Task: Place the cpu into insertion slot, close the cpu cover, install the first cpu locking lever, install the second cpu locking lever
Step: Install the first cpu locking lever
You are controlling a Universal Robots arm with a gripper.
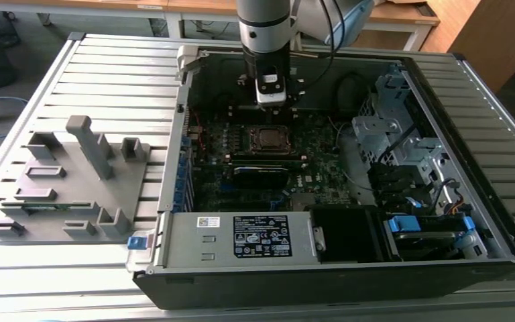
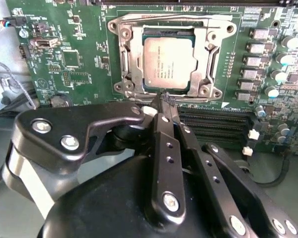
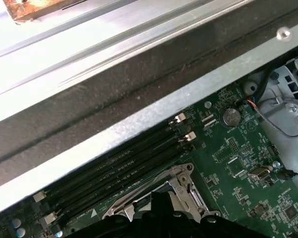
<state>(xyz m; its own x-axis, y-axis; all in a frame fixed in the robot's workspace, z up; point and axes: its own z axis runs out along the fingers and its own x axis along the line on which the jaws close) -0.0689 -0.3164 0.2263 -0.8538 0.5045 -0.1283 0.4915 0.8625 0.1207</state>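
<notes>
In the exterior view, one grey robot arm reaches down into one open black desktop computer case (image 1: 499, 221) lying on a ribbed grey metal table (image 1: 105, 74). Its gripper (image 1: 271, 100) hangs just above the small square insertion slot (image 1: 267, 138) on the green motherboard (image 1: 324, 157). One grey plastic fixture tray (image 1: 61, 181) lies on the table at the exterior view's left, close beside the case.

In the second wrist view, one flat square cpu (image 2: 167, 62) with a dull grey-silver top sits in the insertion slot (image 2: 165, 90). The one thin silver cpu cover (image 2: 201, 59) lies flat around it, the chip showing through its window. The black gripper (image 2: 164, 97) has its two slender fingers (image 2: 165, 148) drawn together at the tips, nothing held, the tips just at the socket's near edge.

In the first wrist view, four long black memory slots (image 3: 119, 163) run beside the silver socket frame (image 3: 181, 186), with one round coin battery (image 3: 231, 117) nearby.
</notes>
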